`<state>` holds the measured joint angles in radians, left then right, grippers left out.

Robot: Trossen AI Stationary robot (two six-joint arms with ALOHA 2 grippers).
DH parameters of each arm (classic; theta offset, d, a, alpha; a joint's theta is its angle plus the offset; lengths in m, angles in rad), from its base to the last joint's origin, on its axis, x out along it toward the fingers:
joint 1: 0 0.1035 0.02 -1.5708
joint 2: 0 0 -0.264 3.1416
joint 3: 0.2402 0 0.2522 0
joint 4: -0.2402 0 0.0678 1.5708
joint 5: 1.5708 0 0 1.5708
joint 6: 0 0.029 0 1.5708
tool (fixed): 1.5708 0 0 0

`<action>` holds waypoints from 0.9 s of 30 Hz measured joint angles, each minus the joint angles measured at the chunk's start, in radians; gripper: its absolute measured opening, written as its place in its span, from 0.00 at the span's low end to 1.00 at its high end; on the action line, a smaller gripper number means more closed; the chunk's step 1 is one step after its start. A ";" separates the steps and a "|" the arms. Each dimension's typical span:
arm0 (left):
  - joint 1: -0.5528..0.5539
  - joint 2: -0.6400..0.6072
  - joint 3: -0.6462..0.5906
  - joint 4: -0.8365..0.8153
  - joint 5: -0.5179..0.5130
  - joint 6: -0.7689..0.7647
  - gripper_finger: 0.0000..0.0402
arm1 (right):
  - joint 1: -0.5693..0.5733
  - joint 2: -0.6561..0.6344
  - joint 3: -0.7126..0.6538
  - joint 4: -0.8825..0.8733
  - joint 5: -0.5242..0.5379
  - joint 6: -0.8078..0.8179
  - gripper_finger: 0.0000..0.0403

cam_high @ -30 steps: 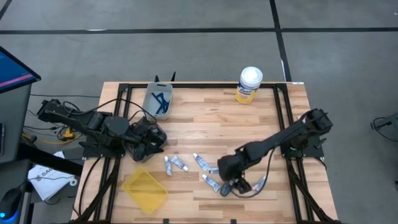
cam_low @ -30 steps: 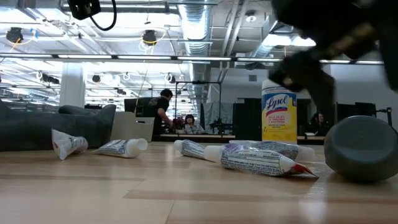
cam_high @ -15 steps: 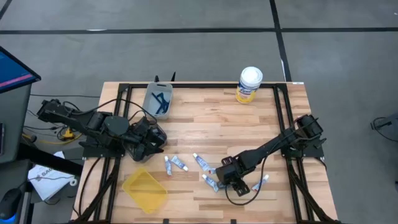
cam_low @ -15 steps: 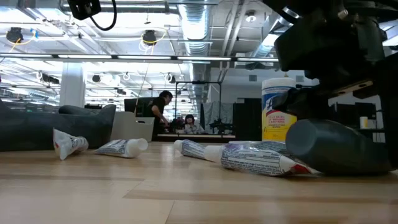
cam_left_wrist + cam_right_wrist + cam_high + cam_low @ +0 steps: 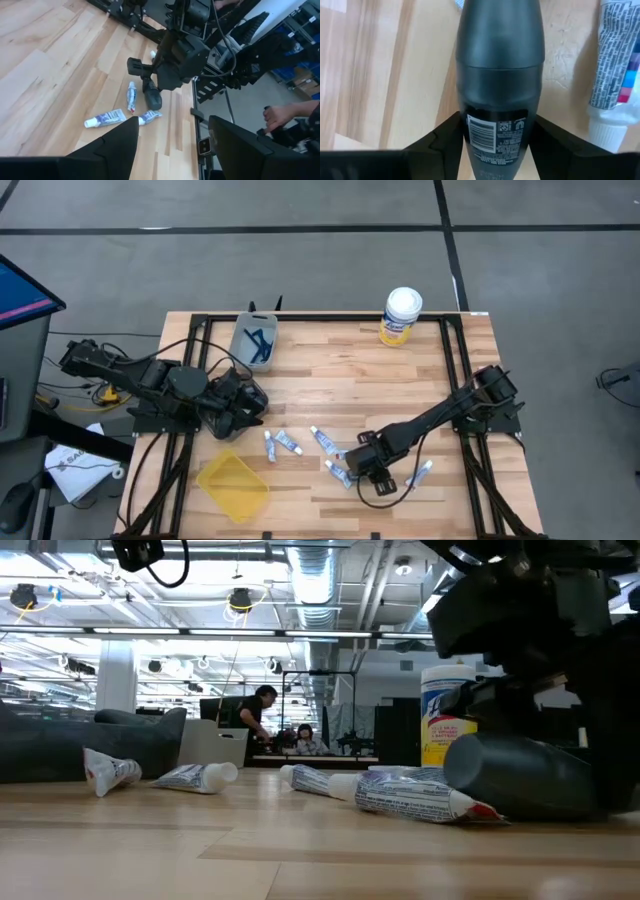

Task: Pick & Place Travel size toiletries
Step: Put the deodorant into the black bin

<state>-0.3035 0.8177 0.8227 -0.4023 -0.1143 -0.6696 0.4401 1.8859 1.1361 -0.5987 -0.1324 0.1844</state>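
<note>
The right gripper (image 5: 496,150) clamps a dark grey oval bottle (image 5: 499,75) lying near the bench's front edge, beside white tubes (image 5: 338,473). The left gripper (image 5: 172,145) waits open, apparently empty, near the left edge.

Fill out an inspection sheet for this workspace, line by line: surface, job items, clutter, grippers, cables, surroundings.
Surface: wooden slat table on a black frame.
Job's things: small white tubes scattered near the table's front middle; a dark grey deodorant-like container lying between the right gripper's fingers; dark-blue razors in a grey bin at the back left.
Clutter: yellow wipes canister at the back edge; yellow tray at the front left.
Grippers: right gripper down at the table, jaws around the container, grip unconfirmed; left gripper waiting at the left edge, open.
Cables: black cable looped by the right gripper.
Surroundings: people at desks beyond the table.
</note>
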 joint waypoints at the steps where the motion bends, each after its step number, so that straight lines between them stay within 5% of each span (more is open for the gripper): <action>1: 0.000 0.000 0.000 0.000 0.000 0.010 0.59 | 0.003 0.004 0.020 -0.012 0.003 -0.001 0.44; 14: 0.000 0.008 0.000 0.023 -0.010 0.197 0.71 | -0.070 0.000 0.403 -0.126 0.138 -0.114 0.46; 27: 0.000 0.084 0.000 0.073 -0.047 0.348 0.75 | -0.210 -0.001 0.652 -0.008 0.220 -0.177 0.48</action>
<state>-0.3035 0.9019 0.8227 -0.3290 -0.1612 -0.3215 0.2305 1.8847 1.7877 -0.6062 0.0879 0.0077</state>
